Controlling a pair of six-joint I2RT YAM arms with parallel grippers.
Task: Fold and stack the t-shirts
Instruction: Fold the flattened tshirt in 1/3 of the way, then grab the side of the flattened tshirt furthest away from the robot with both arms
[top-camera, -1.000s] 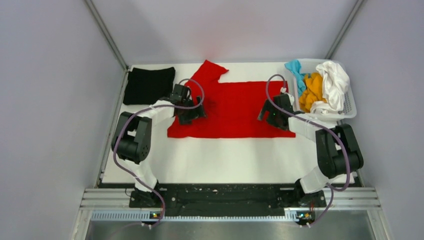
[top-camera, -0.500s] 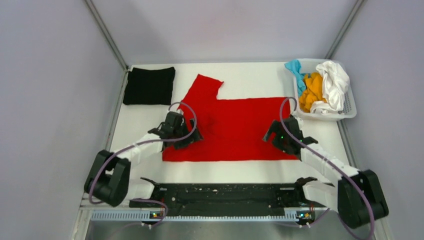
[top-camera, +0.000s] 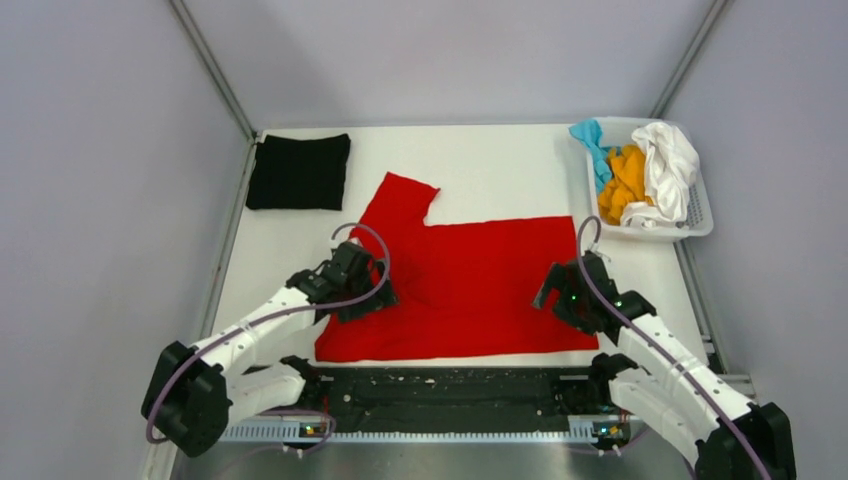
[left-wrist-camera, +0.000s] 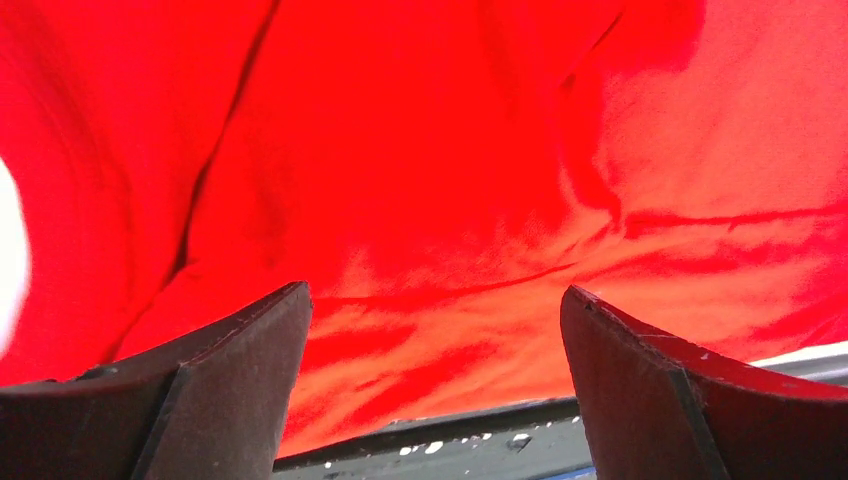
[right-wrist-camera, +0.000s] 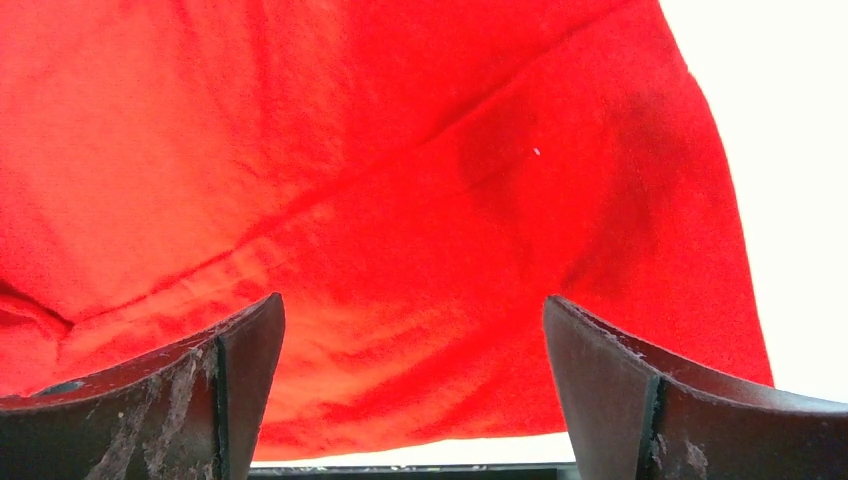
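A bright red t-shirt (top-camera: 480, 280) lies spread flat on the white table (top-camera: 500, 170), one sleeve pointing to the far left and its near hem at the table's front edge. My left gripper (top-camera: 365, 290) is over the shirt's left side, open, with only red cloth (left-wrist-camera: 450, 180) between its fingers (left-wrist-camera: 230, 380). My right gripper (top-camera: 560, 295) is over the shirt's right side, also open above the cloth (right-wrist-camera: 400, 180). Neither gripper holds anything. A folded black t-shirt (top-camera: 299, 171) lies at the far left corner.
A white slotted basket (top-camera: 703, 226) at the far right holds a white t-shirt (top-camera: 668, 165), an orange one (top-camera: 625, 180) and a teal one (top-camera: 590, 135). The black base rail (top-camera: 450, 385) runs along the near edge, just below the red hem (left-wrist-camera: 480, 440).
Both arms have drawn back toward the near edge, and the red t-shirt has slid with them from mid-table to the front edge. Both grippers stayed open.
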